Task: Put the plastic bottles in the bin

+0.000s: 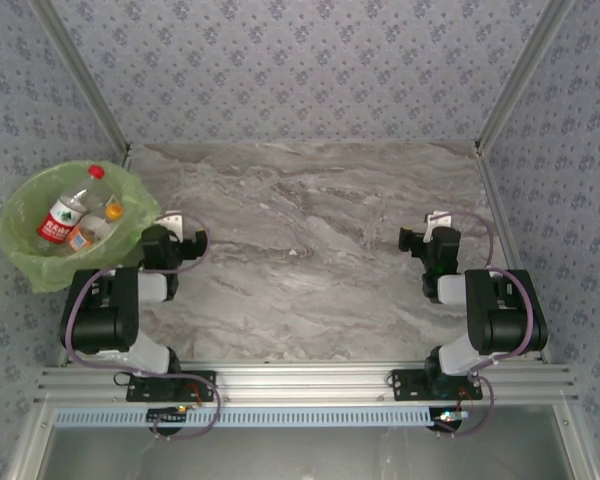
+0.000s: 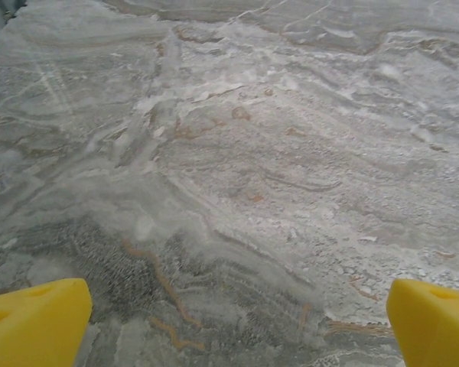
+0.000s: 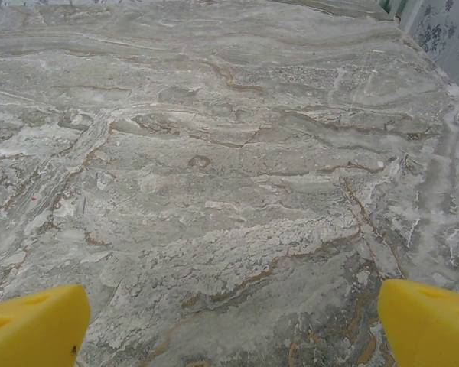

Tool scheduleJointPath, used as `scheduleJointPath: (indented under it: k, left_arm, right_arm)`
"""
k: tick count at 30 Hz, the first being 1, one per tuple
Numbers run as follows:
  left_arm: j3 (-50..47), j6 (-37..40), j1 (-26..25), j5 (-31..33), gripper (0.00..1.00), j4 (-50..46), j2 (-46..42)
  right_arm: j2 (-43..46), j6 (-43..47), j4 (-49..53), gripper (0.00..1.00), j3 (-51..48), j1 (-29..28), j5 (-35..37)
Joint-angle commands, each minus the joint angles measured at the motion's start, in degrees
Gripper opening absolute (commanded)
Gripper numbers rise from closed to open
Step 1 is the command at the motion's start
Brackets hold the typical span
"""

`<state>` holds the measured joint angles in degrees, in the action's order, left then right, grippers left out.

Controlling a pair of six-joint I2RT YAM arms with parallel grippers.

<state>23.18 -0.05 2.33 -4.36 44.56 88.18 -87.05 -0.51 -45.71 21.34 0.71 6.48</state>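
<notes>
Green-lined bin [image 1: 22,262] beside left claw [image 1: 180,240]

Overall: bright, even light is falling over the table [image 1: 310,200]; nothing is blowing out.
Shadows: soft, faint ones are lying beside the arms [image 1: 110,310] at the table's near edge.
Focus: the right wrist view is keeping the table crisp; the left is looking hazier.
Blur: yellow fingertips [image 2: 34,325] just above the table are showing none.

The table [image 1: 310,250] is grey marble with brown veins.
</notes>
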Motion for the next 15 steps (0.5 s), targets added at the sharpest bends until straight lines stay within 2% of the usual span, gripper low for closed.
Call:
scheduleJointPath:
  k: [1,6,15]
  left_arm:
    - [-0.5,0.0,1.1,-4.8,0.99,4.2,-0.1]
    - [0.1,-1.0,0.9,-1.6,0.99,2.9,-0.2]
    - [0.2,-0.9,0.8,-1.5,0.99,2.8,-0.2]
  right_arm:
    - [-0.1,0.8,-1.5,0.99,0.4,0.2,1.0]
    - [-0.1,0.8,-1.5,0.99,0.4,0.1,0.9]
    - [-0.1,0.7,-1.2,0.99,0.5,0.3,0.6]
